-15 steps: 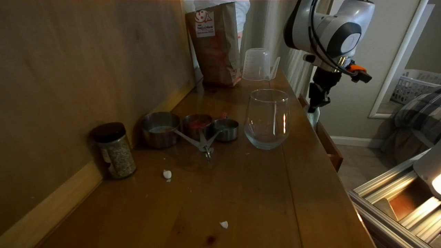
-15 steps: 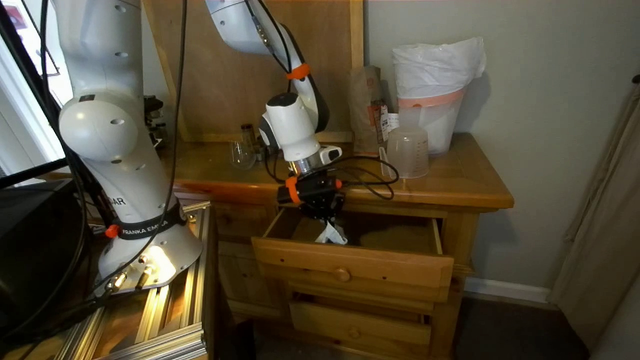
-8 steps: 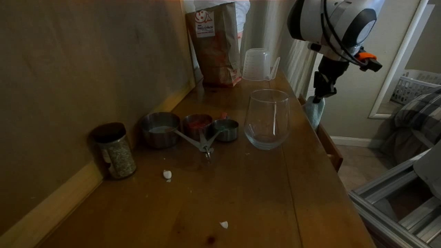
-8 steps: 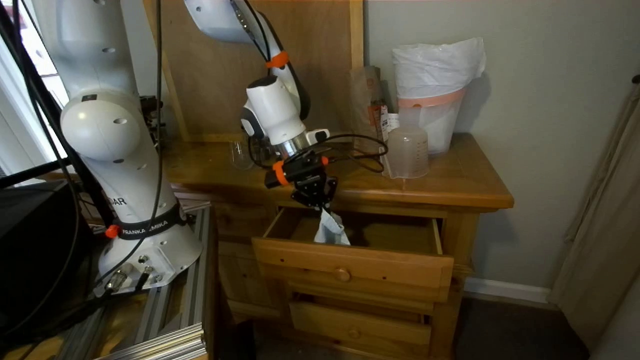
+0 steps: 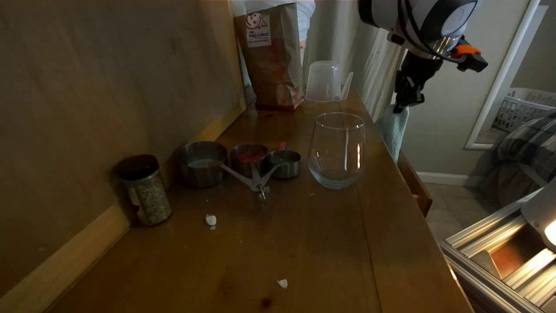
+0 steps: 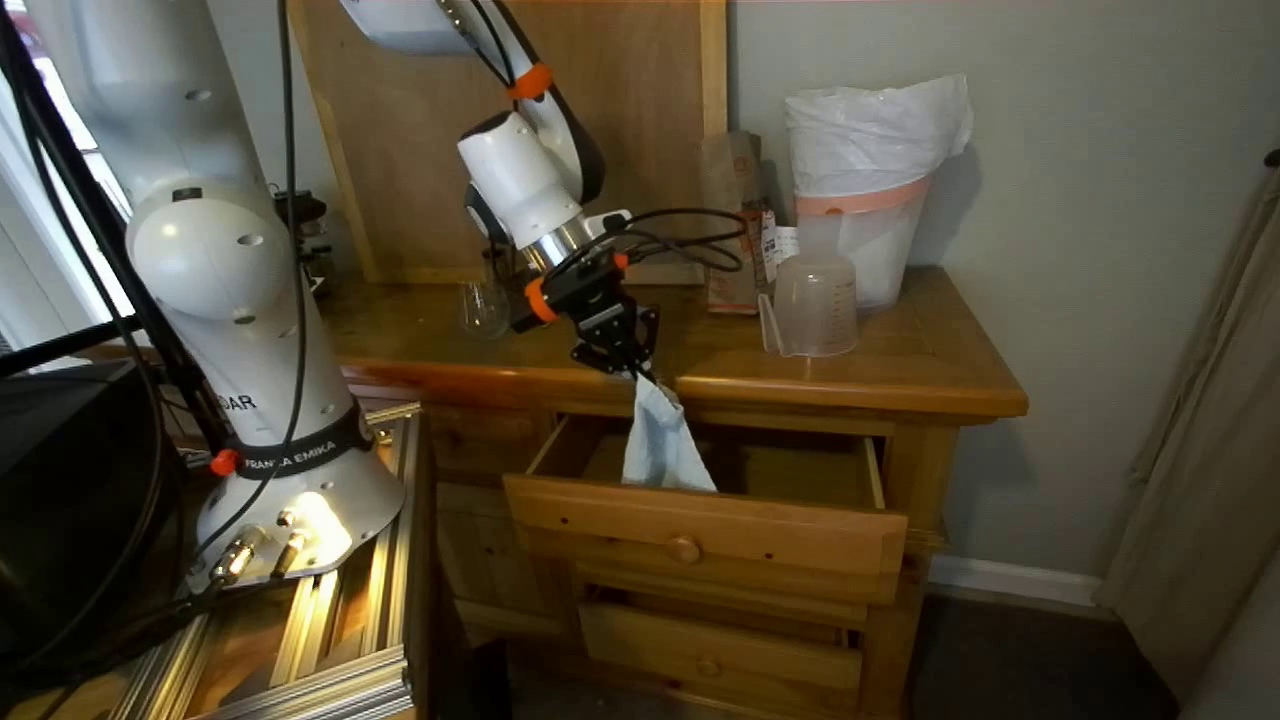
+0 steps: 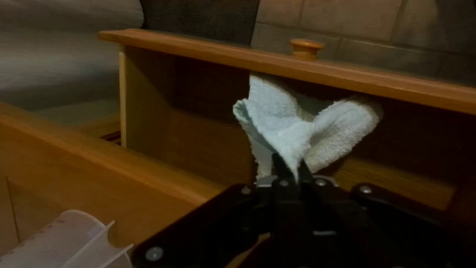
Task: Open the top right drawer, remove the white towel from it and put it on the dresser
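Note:
The top right drawer (image 6: 705, 525) of the wooden dresser (image 6: 915, 375) stands open. My gripper (image 6: 641, 373) is above it, near the dresser's front edge. It is shut on a corner of the white towel (image 6: 662, 445), which hangs down into the drawer; its lower end is hidden behind the drawer front in that exterior view. In an exterior view the towel (image 5: 393, 130) hangs from the gripper (image 5: 399, 108) just beyond the dresser top's edge. In the wrist view the towel (image 7: 279, 115) is pinched between the fingertips, with the drawer (image 7: 208, 56) below.
On the dresser top stand a clear glass (image 5: 336, 152), metal measuring cups (image 5: 202, 165), a spice jar (image 5: 147, 195), a paper bag (image 5: 273, 61) and a plastic measuring jug (image 6: 818, 305). A lined bin (image 6: 870, 200) is at the back. A lower drawer (image 6: 720, 650) is slightly open.
My gripper has risen out of the drawer, pulling the towel up with it, so more of the towel shows. The drawer and the things on the dresser have not moved.

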Motion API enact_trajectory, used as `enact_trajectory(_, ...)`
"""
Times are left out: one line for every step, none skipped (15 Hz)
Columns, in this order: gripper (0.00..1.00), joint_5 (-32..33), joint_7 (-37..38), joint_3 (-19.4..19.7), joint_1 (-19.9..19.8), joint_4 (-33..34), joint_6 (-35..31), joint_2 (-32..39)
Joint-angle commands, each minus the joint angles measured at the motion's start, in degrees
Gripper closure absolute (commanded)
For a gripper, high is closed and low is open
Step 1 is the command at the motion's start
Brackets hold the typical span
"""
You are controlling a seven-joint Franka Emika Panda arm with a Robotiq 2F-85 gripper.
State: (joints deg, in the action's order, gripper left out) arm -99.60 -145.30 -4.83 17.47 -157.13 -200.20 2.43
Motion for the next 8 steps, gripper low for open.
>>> enact_trajectory(0.96, -1.5, -1.5, -0.5, 0.2, 0.0, -0.3, -0.9)
enact_trajectory(0.96, -2.1, -2.1, -0.7, 0.3, 0.0, -0.4, -1.7)
enact_trajectory(0.96, -2.5, -2.6, -0.8, 0.3, 0.0, -0.4, -2.1)
enact_trajectory(0.96, -2.7, -2.8, -0.8, 0.3, 0.0, -0.4, -2.2)
enact_trajectory(0.96, -2.7, -2.9, -0.8, 0.3, 0.0, -0.4, -2.3)
enact_trajectory(0.96, -2.7, -2.9, -0.8, 0.3, -0.1, -0.4, -2.3)
enact_trajectory(0.96, -2.7, -2.9, -0.8, 0.3, -0.1, -0.4, -2.2)
enact_trajectory(0.96, -2.3, -3.9, -0.9, 0.4, -0.1, -3.6, -2.4)
